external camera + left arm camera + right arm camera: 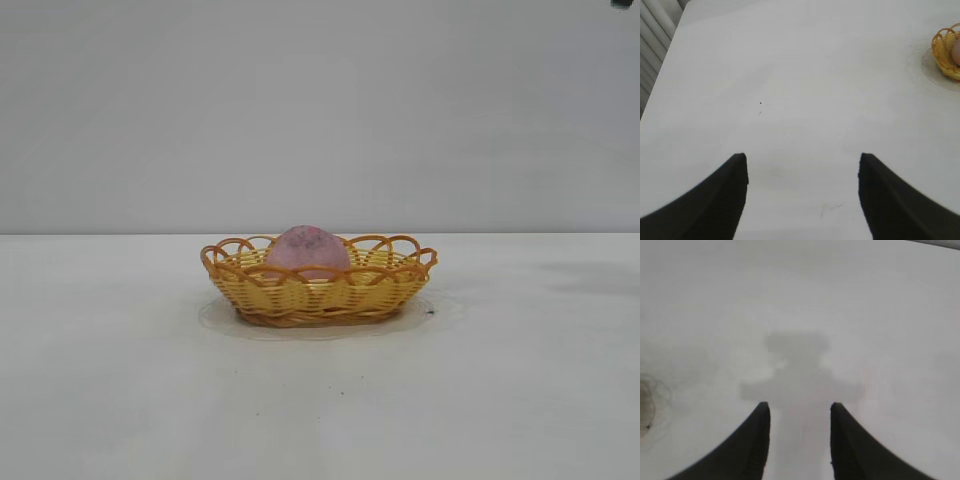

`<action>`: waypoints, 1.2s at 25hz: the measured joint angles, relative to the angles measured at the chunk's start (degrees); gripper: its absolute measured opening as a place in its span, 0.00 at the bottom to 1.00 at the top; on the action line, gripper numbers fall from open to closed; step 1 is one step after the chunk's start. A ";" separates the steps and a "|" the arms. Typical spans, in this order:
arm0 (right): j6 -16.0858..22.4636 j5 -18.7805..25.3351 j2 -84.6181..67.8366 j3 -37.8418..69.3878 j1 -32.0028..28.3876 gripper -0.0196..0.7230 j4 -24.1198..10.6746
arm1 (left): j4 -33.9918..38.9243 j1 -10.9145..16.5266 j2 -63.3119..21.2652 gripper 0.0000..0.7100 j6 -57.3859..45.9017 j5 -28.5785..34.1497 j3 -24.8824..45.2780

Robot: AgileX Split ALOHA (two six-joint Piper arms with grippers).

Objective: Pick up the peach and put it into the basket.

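Observation:
The pink-mauve peach (308, 250) lies inside the yellow-orange wicker basket (320, 293) at the middle of the white table. The basket also shows at the edge of the left wrist view (946, 52), with a sliver of the peach (957, 50) in it. My left gripper (802, 159) is open and empty above bare table, well away from the basket. My right gripper (799, 406) is open and empty, held above bare table over its own shadow. Only a dark tip of the right arm (622, 4) shows in the exterior view's upper right corner.
A faint round stain (430, 310) rings the table under the basket. A round mark (647, 410) shows on the table in the right wrist view. The table's edge (662, 60) and a slatted surface beyond it show in the left wrist view.

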 joint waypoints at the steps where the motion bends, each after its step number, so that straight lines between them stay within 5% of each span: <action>1: 0.00 0.13 -2.66 2.15 0.00 0.33 -0.25 | 0.00 0.00 0.00 0.65 0.00 0.00 0.00; 8: 1.85 0.54 -22.68 19.01 0.00 0.33 -0.88 | 0.00 0.00 0.00 0.65 0.00 0.00 0.00; 13: 3.69 0.84 -37.47 30.27 0.00 0.51 -0.88 | 0.00 0.00 0.00 0.65 0.00 0.00 0.00; 30: 7.33 1.84 -85.05 63.09 0.00 0.49 -0.27 | 0.00 0.00 0.00 0.65 0.00 0.00 0.00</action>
